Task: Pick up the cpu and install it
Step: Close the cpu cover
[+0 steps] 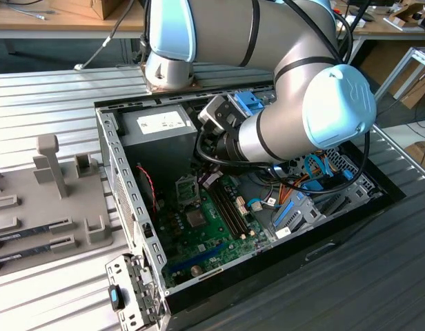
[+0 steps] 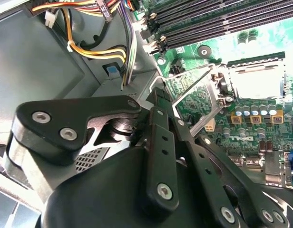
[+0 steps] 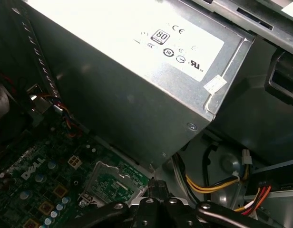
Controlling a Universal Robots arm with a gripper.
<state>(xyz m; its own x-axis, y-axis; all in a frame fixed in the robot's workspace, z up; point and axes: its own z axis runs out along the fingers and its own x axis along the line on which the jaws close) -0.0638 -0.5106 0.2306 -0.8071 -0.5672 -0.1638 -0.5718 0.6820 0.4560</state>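
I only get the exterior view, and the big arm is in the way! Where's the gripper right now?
Observer: In the second wrist view, the gripper is inside the case, close to the socket.
Operator: Is the socket open?
Observer: Yes, its metal plate stands lifted beside it.
Operator: What else is near the gripper?
Observer: In the first wrist view, the grey power supply sits right by it, with yellow wires alongside.
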